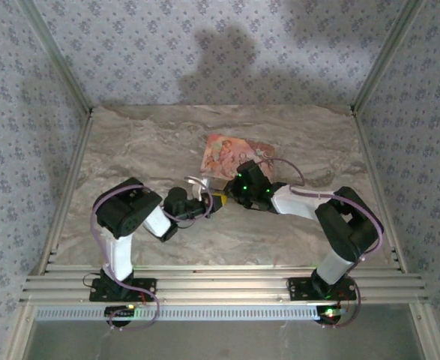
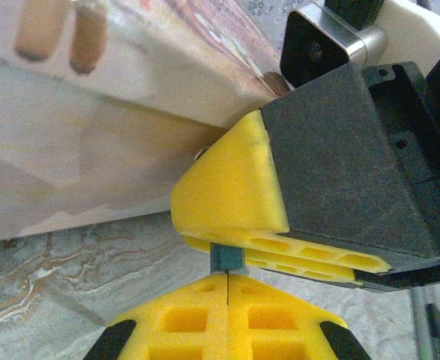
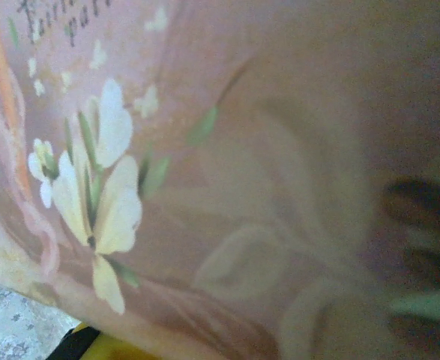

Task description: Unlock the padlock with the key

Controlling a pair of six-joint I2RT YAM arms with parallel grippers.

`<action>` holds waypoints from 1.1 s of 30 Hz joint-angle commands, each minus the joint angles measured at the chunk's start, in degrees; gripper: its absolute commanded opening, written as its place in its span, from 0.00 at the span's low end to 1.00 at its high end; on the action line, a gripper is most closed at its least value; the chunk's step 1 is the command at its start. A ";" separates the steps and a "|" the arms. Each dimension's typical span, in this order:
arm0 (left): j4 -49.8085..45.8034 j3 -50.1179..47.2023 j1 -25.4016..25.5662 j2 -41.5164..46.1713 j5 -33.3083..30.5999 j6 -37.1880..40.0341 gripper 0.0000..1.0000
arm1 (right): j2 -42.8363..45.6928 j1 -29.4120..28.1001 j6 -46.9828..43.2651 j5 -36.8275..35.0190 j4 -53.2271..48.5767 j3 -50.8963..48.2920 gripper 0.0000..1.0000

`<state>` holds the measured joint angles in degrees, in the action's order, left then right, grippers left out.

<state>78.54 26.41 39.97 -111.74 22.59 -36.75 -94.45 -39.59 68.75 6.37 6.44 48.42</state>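
Note:
Both grippers meet tip to tip just in front of the pink box (image 1: 231,156). A tiny dark teal lump, the padlock (image 2: 227,257), sits pinched between the yellow fingers of my right gripper (image 2: 188,231), most of it hidden by them. My left gripper (image 2: 227,276) is shut right below it. A sliver of pale metal, which I take for the key (image 2: 239,270), shows at its tips against the padlock's underside. From above, the left gripper (image 1: 214,201) and right gripper (image 1: 229,196) touch noses.
The pink picture-printed box (image 2: 130,112) lies just beyond the grippers and looms close in the right wrist view (image 3: 242,150). Marble tabletop (image 1: 145,150) spreads left and right. Wallpapered walls with metal rails (image 1: 70,187) fence the table.

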 commanded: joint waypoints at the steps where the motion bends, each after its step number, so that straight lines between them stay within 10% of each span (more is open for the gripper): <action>1: 0.12 0.03 1.95 1.36 -4.67 5.50 0.00 | 0.94 -1.78 3.36 7.23 0.64 2.46 0.06; 6: 1.14 -1.55 2.07 -0.22 -5.52 5.82 0.00 | 3.49 -1.86 2.19 5.14 -1.93 1.33 0.53; 10: 2.06 -1.98 2.42 -2.14 -6.52 6.11 0.00 | 5.74 -1.81 1.34 3.37 -4.01 0.33 0.63; 33: -2.83 -2.25 4.06 0.43 -7.47 6.33 0.00 | 4.96 -4.17 -1.56 -9.74 3.98 -6.22 0.56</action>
<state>77.93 24.18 43.64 -112.55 13.91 -29.04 -88.14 -43.31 68.05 0.84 5.89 42.85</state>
